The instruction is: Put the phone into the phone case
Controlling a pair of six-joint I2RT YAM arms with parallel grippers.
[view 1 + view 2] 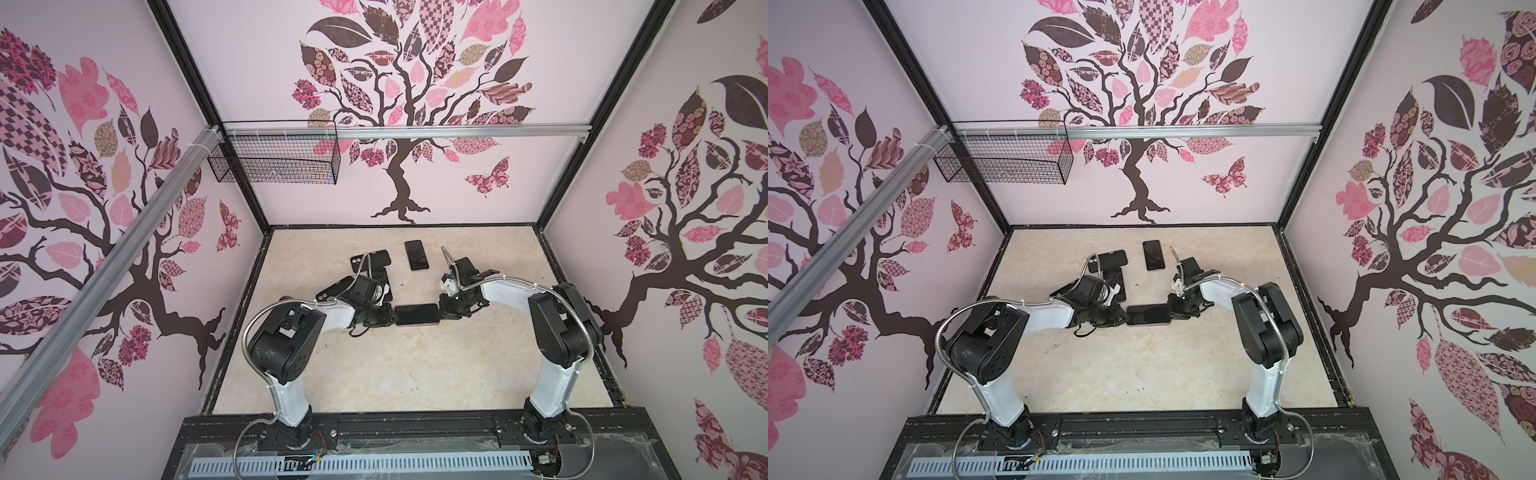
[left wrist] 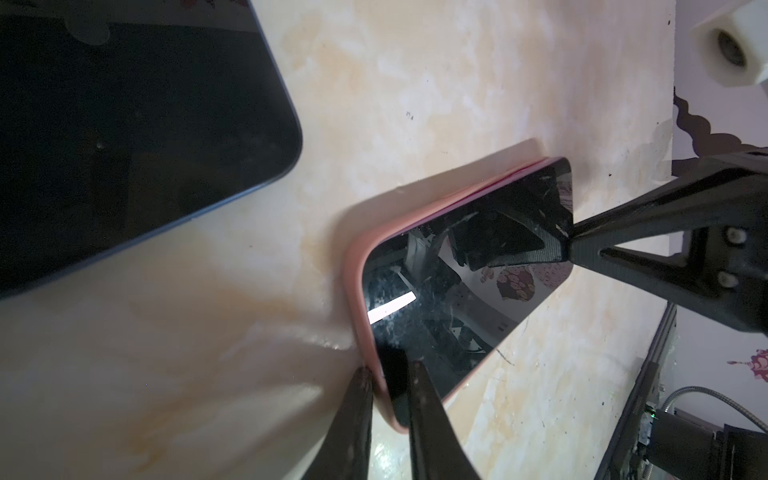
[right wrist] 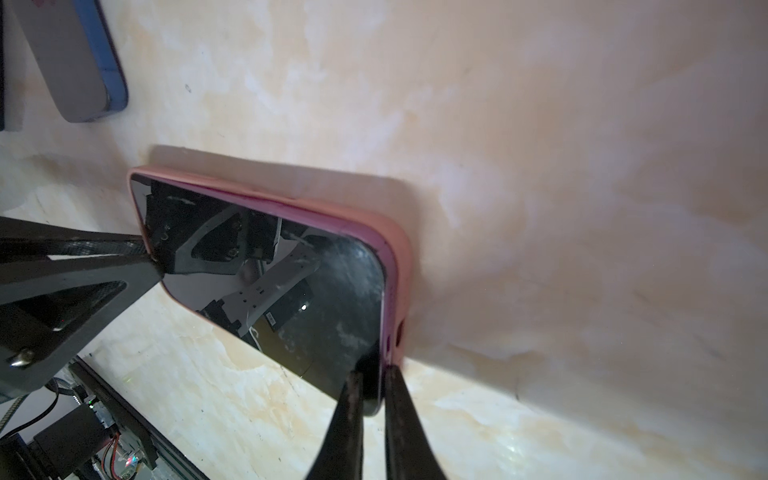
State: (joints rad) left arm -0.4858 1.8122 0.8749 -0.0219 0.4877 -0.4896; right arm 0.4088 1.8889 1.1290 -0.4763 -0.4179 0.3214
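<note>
phone [image 2: 457,299] in pink case [image 2: 356,291], L fingers [image 2: 349,424] clamp one end, R fingers [image 3: 345,428] other

Left end effector [image 2: 388,376] pinched; right end effector [image 3: 374,374] pinched, facing it.

phone [image 2: 457,299]: black glass face, high gloss, mirrors the rig, dusty and smeared.
phone case [image 2: 352,282]: pink, matt, smooth, looks like soft rubbery silicone.
counter [image 1: 415,374]: cream marble-look sheet, smooth, low sheen, a few dark specks.
left pincer [image 2: 388,374] and right pincer [image 3: 374,376]: black matt plastic, scuffed at the tips, fine woven-looking texture on the flat faces.
second phone [image 2: 124,124]: glossy dark glass, blue satin edge.
arm shells [image 1: 336,316]: white glossy plastic, joints black matt.
cable conduit [image 2: 702,392]: bare corrugated metal.
basket [image 1: 274,162]: thin black wire mesh.
rail [image 1: 415,132]: brushed aluminium.
walls [image 1: 540,187]: matt print.
</note>
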